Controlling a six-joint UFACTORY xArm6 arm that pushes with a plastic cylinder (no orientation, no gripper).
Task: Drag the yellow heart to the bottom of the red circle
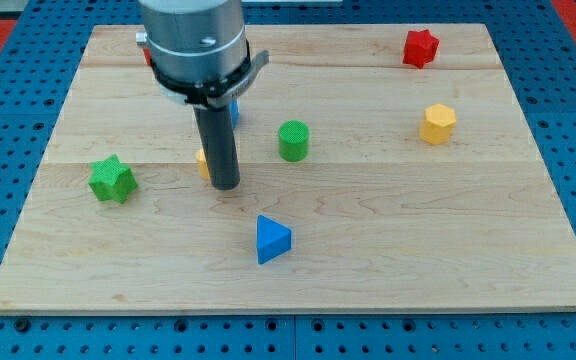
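Observation:
My tip rests on the wooden board left of centre. A yellow block, its shape mostly hidden by the rod, peeks out at the rod's left side, just above the tip and touching or very close to it. A sliver of red shows at the left edge of the arm's body near the view's top; I cannot tell its shape. The arm hides most of that area.
A green cylinder stands right of the rod. A green star is at the left, a blue triangle below the tip, a yellow hexagon and a red star at the right. A blue block peeks from behind the rod.

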